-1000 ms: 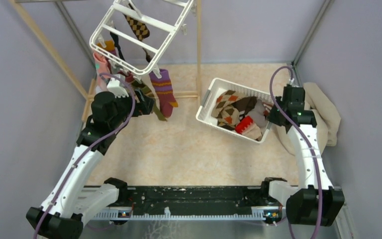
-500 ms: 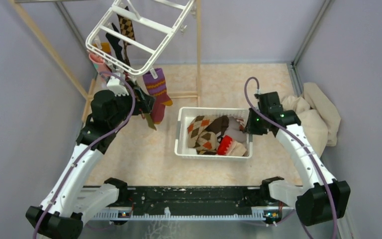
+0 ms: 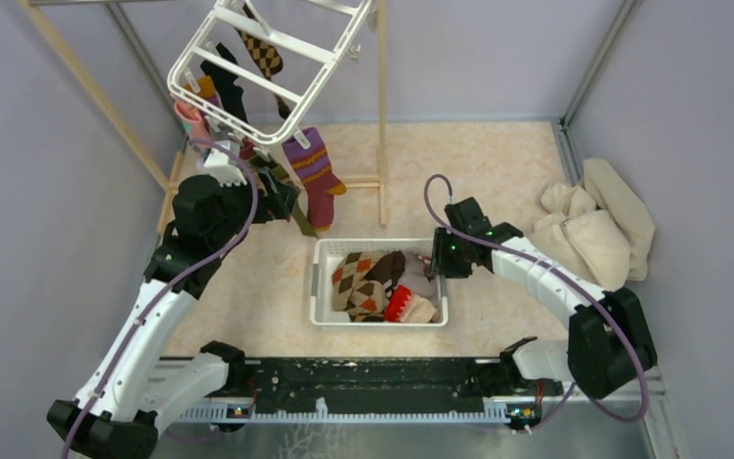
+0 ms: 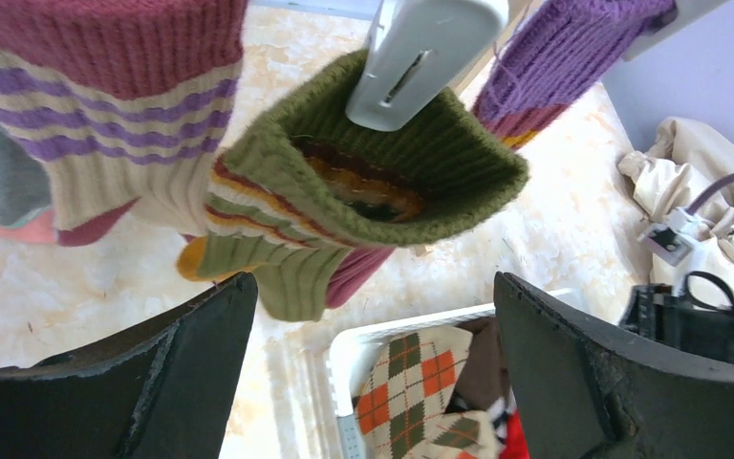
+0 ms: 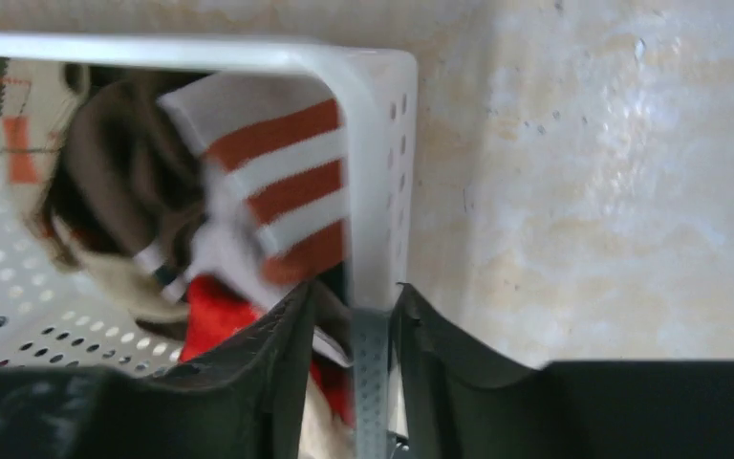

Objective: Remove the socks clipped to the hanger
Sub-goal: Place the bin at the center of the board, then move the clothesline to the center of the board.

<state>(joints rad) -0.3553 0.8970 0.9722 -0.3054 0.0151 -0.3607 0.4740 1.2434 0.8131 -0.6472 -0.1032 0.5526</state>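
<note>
Top external / hanger: white plastic rectangular hanger frame hangs tilted at upper left, by thin wooden pole rack.
Top external / socks clipped on: purple-and-maroon striped sock, black sock, brown argyle sock, pink sock.
Top external / arms: left gripper sits just under the frame's near corner, among the socks. Right gripper is at the right wall of the white slotted plastic basket, which is on the floor, below and right of the hanger, with loose socks inside.
Left wrist / pincer: left gripper spread wide, holding nothing.
Left wrist / target: olive-striped knit sock hangs cuff-open just above the fingers, pinched by a white plastic clip.
Left wrist / risk: cream sock with purple stripes touches the olive one, so closing may grab both. The frame hangs free, so a pull may drag it instead of popping the clip. The basket is only partly underneath, so a freed sock may land outside.
Right wrist / pincer: right gripper has one finger on each side of the basket wall. View blurred, slight gap on the inner side, cannot tell if it is pinching.
Right wrist / risk: a finger catching the rim could tip or skid the basket. The red-and-white striped sock beside the inner finger could snag.
</note>
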